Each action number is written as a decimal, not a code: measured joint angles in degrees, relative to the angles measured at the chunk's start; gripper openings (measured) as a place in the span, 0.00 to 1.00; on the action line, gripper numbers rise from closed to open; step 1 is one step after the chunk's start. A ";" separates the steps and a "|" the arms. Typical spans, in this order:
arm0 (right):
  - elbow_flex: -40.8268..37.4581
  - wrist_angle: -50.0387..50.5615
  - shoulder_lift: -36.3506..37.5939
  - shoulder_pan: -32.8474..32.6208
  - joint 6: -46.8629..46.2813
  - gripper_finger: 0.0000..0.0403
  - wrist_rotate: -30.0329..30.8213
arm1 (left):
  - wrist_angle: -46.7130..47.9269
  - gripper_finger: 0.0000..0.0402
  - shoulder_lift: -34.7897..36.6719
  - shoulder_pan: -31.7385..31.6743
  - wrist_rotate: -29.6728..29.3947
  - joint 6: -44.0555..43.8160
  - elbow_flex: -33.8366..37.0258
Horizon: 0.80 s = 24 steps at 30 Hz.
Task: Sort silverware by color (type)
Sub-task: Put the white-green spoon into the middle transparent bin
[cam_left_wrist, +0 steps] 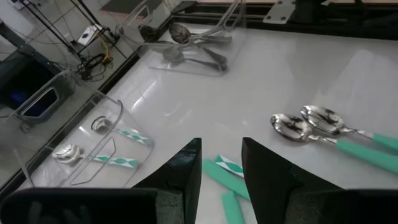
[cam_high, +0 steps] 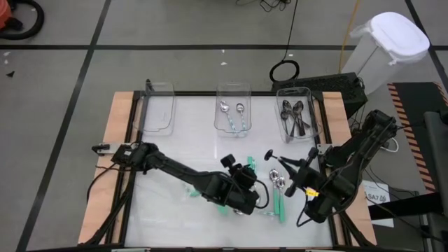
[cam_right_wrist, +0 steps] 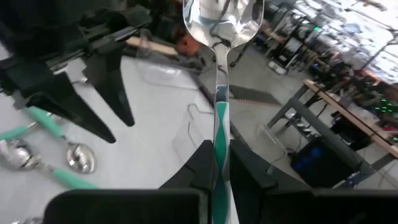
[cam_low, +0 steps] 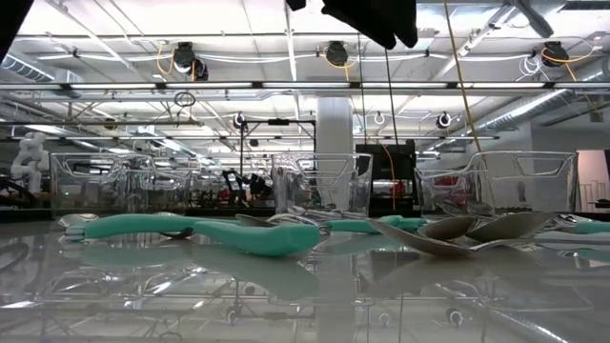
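My right gripper [cam_right_wrist: 221, 171] is shut on a spoon with a silver bowl and a teal-and-white patterned handle, above the table's right half [cam_high: 283, 161]. My left gripper [cam_left_wrist: 221, 168] is open and empty above the table's middle [cam_high: 245, 171], over loose teal handles [cam_left_wrist: 227, 180]. Two teal-handled spoons [cam_left_wrist: 323, 127] lie flat on the table beside it. In the low view several teal-handled spoons [cam_low: 238, 232] and silver spoons [cam_low: 477, 229] lie on the tabletop. My right gripper pinches the spoon's patterned handle [cam_right_wrist: 219, 134] between its two fingers. The spoon sticks straight out ahead of the fingers, in line with them, with its bowl [cam_right_wrist: 221, 18] at the far end. It is lifted clear of the table.
Three clear bins stand along the far edge: the left bin [cam_high: 157, 105] shows nothing inside, the middle bin [cam_high: 233, 112] holds two patterned-handle spoons, the right bin [cam_high: 297, 115] holds dark spoons. More teal-handled spoons [cam_high: 278, 192] lie between the two grippers.
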<state>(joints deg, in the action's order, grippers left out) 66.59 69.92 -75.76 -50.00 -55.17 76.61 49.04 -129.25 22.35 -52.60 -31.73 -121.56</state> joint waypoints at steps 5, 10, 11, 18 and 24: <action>-2.70 -0.17 0.00 1.17 -7.19 0.06 3.59 | 0.45 0.29 0.00 -0.75 0.44 -0.30 0.00; -3.13 -0.40 0.00 3.62 -10.14 0.06 4.63 | 1.38 0.29 0.00 -0.57 1.44 1.39 0.00; -3.14 -0.54 0.00 4.27 -10.14 0.06 4.71 | 1.66 0.29 0.00 -0.49 1.44 1.43 0.00; -3.17 -0.87 0.00 10.20 -10.06 0.06 6.23 | 5.34 0.29 0.00 -0.09 1.53 -0.24 0.00; -3.17 -13.39 -0.13 15.82 0.92 0.06 2.60 | 9.27 0.29 0.00 0.32 1.62 -3.09 0.00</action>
<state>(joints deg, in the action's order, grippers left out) 63.42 56.53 -75.89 -34.18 -54.25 79.21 58.31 -129.25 22.67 -50.98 -34.83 -121.56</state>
